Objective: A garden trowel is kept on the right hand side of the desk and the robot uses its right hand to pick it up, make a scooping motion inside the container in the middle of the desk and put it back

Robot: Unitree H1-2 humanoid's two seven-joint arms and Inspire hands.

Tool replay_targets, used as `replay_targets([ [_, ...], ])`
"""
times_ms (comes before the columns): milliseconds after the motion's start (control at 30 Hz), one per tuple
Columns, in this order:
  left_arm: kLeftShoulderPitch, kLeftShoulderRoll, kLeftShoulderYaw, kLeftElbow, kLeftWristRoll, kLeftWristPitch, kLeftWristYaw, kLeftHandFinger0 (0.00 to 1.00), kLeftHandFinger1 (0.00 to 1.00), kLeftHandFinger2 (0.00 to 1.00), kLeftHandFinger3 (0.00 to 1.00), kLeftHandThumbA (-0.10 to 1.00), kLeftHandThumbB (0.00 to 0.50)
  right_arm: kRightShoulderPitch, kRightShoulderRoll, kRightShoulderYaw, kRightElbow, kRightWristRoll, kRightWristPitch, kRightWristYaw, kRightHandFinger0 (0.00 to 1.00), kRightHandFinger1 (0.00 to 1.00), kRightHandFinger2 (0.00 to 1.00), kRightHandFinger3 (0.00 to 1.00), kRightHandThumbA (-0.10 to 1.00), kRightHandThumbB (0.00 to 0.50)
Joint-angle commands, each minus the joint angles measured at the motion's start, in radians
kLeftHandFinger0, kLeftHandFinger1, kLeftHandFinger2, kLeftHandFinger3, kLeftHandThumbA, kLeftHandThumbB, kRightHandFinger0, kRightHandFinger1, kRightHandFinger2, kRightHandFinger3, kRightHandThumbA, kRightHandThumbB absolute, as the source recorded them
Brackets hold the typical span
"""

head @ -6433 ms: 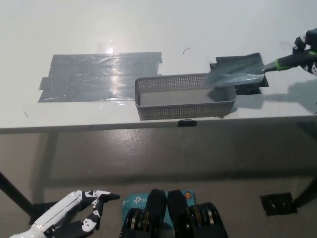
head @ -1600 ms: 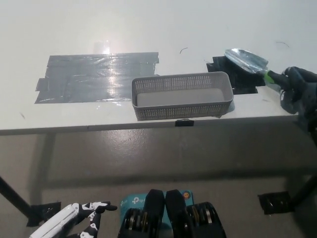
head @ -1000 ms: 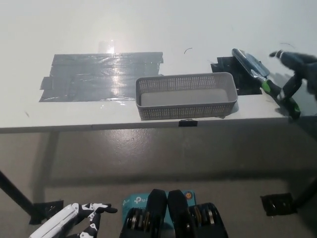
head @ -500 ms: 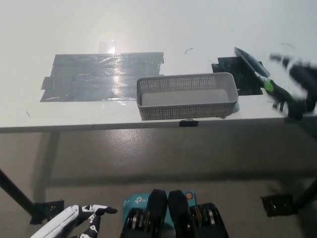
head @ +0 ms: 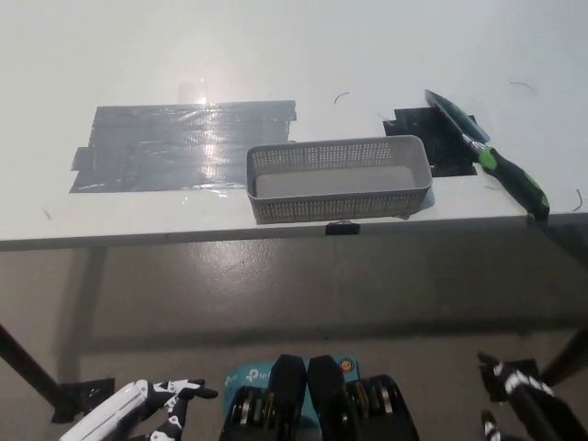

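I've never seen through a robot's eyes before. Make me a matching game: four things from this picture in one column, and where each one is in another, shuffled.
Things:
1. garden trowel
2. mesh basket
3. white left hand
4. grey tape patch

Places:
A. low at the picture's left, below the desk
B. middle of the desk, near its front edge
C. desk's right side, blade on black tape
D. desk's left part

Pairs: 1-C, 2-B, 3-A, 4-D
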State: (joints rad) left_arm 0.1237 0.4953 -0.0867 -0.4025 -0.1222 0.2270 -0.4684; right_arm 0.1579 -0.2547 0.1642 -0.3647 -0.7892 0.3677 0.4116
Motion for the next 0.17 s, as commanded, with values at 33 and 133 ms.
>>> replay_targets([
  [33, -0.070, 0.001, 0.014, 0.019, 0.022, -0.082, 0.012, 0.98, 0.91, 0.80, 0.85, 1.00, 0.500, -0.045, -0.024, -0.085, 0.026, 0.096, -0.239, -0.247, 1.00, 1.00, 1.00, 1.00, 0.22, 0.190],
  [133, -0.077, -0.006, 0.014, 0.018, 0.020, -0.077, 0.013, 0.99, 0.90, 0.78, 0.85, 1.00, 0.500, -0.070, -0.032, -0.090, 0.054, 0.104, -0.223, -0.212, 1.00, 1.00, 1.00, 1.00, 0.22, 0.194],
])
